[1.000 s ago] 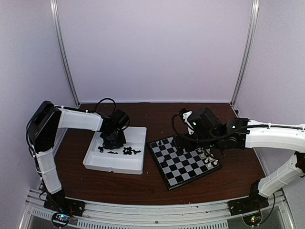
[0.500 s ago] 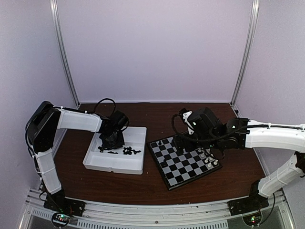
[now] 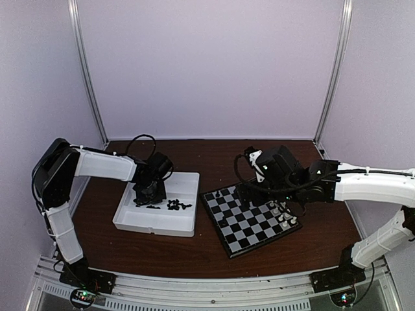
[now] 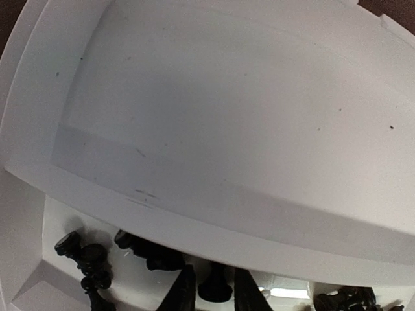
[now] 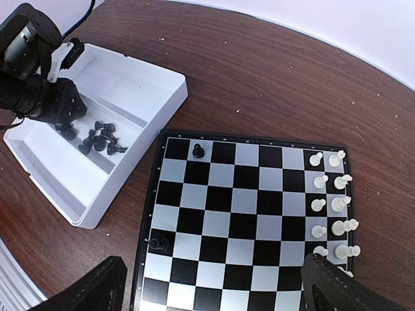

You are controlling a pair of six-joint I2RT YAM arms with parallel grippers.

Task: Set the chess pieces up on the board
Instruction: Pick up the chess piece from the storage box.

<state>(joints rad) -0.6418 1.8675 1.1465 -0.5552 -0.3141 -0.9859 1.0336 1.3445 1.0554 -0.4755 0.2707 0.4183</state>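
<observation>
Reaching for a black piece (image 4: pixel 214 288) in the white tray (image 4: pixel 194 129), the left hand (image 4: pixel 214 269) is nearly closed; the right hand (image 5: pixel 217 285) hangs wide open and empty above the board (image 5: pixel 246 201). Such a tiny piece may slip free when lifted.

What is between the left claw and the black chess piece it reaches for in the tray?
Nothing visible. The left gripper straddles one black chess piece in the tray, a finger on either side; the other pieces lie to both sides.
</observation>
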